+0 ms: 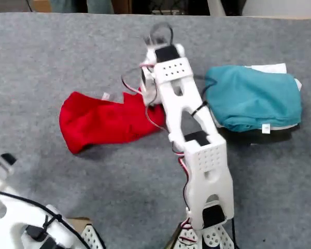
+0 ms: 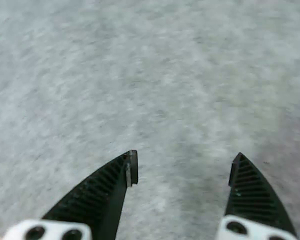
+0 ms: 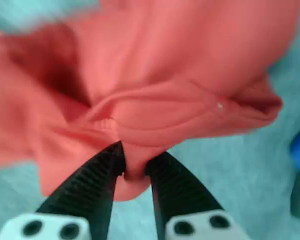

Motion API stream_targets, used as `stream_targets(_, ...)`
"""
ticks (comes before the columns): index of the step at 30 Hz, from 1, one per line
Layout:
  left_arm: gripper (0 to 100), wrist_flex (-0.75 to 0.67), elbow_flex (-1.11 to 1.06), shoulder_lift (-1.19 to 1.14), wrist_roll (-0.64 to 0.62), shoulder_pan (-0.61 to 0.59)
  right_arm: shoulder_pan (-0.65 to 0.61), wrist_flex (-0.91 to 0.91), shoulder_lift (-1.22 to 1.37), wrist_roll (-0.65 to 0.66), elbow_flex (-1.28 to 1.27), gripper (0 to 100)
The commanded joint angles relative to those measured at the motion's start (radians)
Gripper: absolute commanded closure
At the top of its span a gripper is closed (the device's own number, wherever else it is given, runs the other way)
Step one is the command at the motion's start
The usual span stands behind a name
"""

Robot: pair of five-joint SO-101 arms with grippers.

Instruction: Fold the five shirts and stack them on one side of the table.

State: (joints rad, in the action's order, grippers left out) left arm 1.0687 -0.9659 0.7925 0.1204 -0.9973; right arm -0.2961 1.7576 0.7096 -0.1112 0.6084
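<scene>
A grey felt-covered table (image 1: 52, 52) seen from above, with two white robot arms. The right arm stretches from the near edge to the middle of the table, where a crumpled red shirt (image 1: 101, 122) lies. The right gripper (image 3: 135, 160) is at the shirt's edge nearest the arm, and its black ribbed fingers (image 3: 97, 175) are pinched together on a small fold of the red fabric; the rest of the shirt spreads away beyond the tips. To the right, well apart from the red shirt, a folded teal shirt (image 1: 254, 98) rests on top of a white shirt (image 1: 272, 68). The left gripper (image 2: 185, 167) hangs over bare grey cloth near the table's front left corner, jaws spread wide with nothing between them.
</scene>
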Motion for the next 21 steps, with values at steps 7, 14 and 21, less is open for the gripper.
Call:
stream_targets(7,70,-0.005,0.064,0.002,-0.207,0.484,0.054,-0.052,-0.186,0.324,-0.516,98.4)
stream_targets(14,72,-0.015,0.285,-0.153,-0.497,0.736,0.103,-0.109,-0.280,0.612,-0.578,98.4)
stream_targets(21,72,-0.005,0.671,-0.603,-0.718,0.924,0.206,-0.290,-0.286,0.775,-0.665,98.4)
